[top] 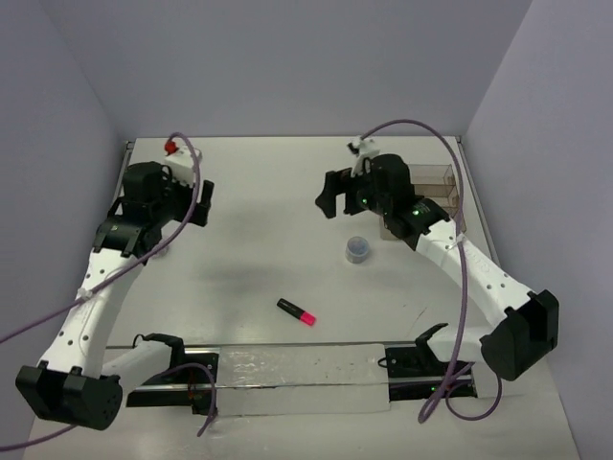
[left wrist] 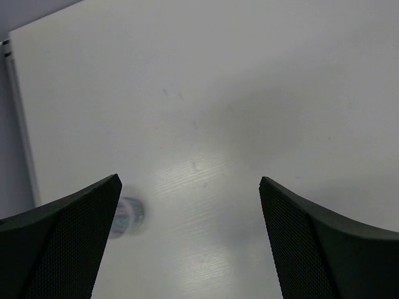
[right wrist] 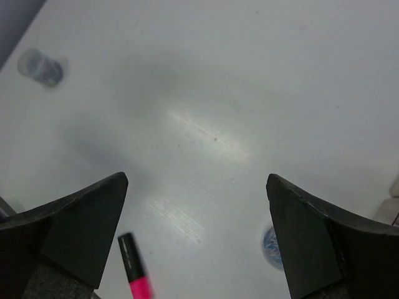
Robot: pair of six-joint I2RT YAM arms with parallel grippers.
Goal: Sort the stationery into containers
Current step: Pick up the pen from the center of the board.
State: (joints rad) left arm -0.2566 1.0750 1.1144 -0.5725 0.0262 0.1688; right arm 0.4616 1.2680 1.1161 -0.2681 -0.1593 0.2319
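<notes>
A black highlighter with a pink cap (top: pixel 297 310) lies on the white table, near the front centre. It also shows in the right wrist view (right wrist: pixel 134 269), below my left finger. One small round grey-blue piece (top: pixel 357 249) stands right of centre and shows in the right wrist view (right wrist: pixel 272 246). A second round piece (left wrist: pixel 128 215) lies by the left gripper's left finger and shows far off in the right wrist view (right wrist: pixel 40 66). The clear tray (top: pixel 436 178) sits at the back right, behind my right arm. My left gripper (left wrist: pixel 190 187) and right gripper (right wrist: pixel 196 187) are both open, empty, above the table.
A clear flat sheet (top: pixel 297 379) lies along the near edge between the arm bases. Purple cables (top: pixel 196 172) loop over both arms. Walls close in the table at the back and sides.
</notes>
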